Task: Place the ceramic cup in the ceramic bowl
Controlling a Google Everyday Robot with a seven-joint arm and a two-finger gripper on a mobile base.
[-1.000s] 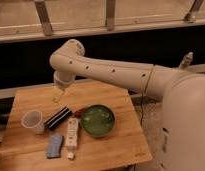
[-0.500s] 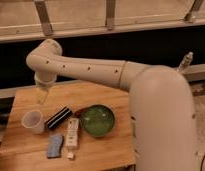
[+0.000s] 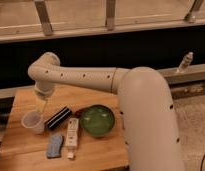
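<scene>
Robot shell (image 3: 148, 125) hides table (image 3: 21, 150) right of ceramic bowl (image 3: 97, 120) | sponge (image 3: 55, 145), remote (image 3: 72, 134) left of bowl | ceramic cup (image 3: 33, 121) farther left, upright | gripper (image 3: 41, 105) over cup rim, faint, spread apart, empty; contact unclear.

cream tubular arm (image 3: 96, 83) with dark dots (image 3: 84, 76), pale gripper (image 3: 40, 107) at its tip

The arm (image 3: 86, 77) stretches toward the view's left from its thick near segment (image 3: 146, 115), roughly level, then turns down at a rounded joint (image 3: 46, 67). The claw (image 3: 40, 106) hangs below that bend, pointing down, fingers apart, holding nothing.
</scene>
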